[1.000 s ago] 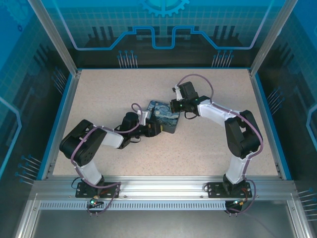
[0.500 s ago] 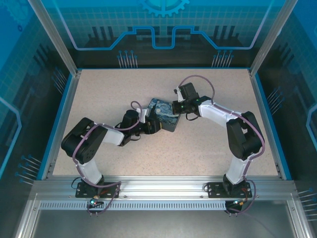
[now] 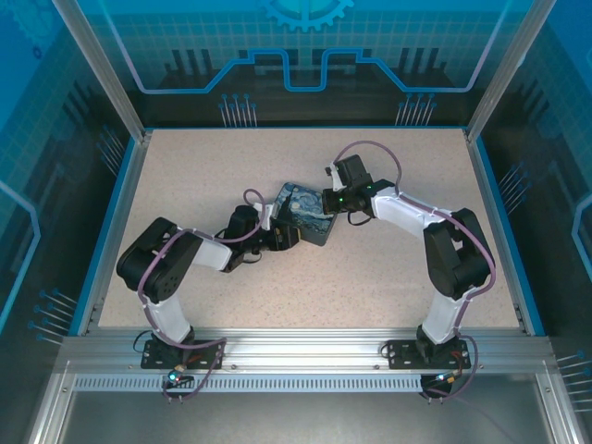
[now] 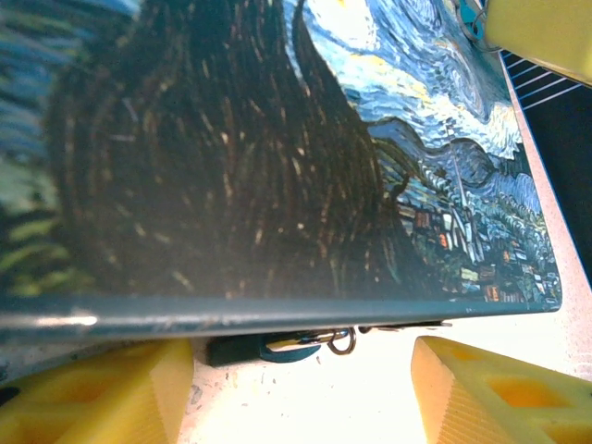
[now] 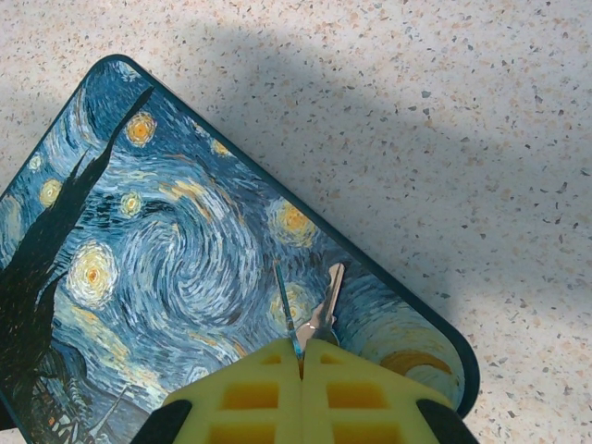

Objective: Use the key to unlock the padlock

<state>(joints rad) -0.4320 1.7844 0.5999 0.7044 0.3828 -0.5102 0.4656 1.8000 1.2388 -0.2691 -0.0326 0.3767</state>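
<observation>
Left gripper (image 4: 301, 393), fingers spread, has nudged closer to starry-night tin (image 5: 166, 250); padlock (image 4: 287, 348) sits at its edge. Right gripper (image 5: 302, 361) pinches key (image 5: 321, 310) over lid; insertion prob. next.

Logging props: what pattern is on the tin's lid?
The tin: swirly blue starry-night print, yellow stars; right wrist view.

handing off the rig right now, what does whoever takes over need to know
Left gripper: open, one finger on each side of the padlock, not gripping it.
Right gripper: shut on the key, tip pointing out over the lid of the painted tin.
Padlock: at the tin's edge, low by the table; shackle state too small to tell.
Done: key is in hand.
Left: steady the padlock, insert the key, turn it, free the shackle.
</observation>
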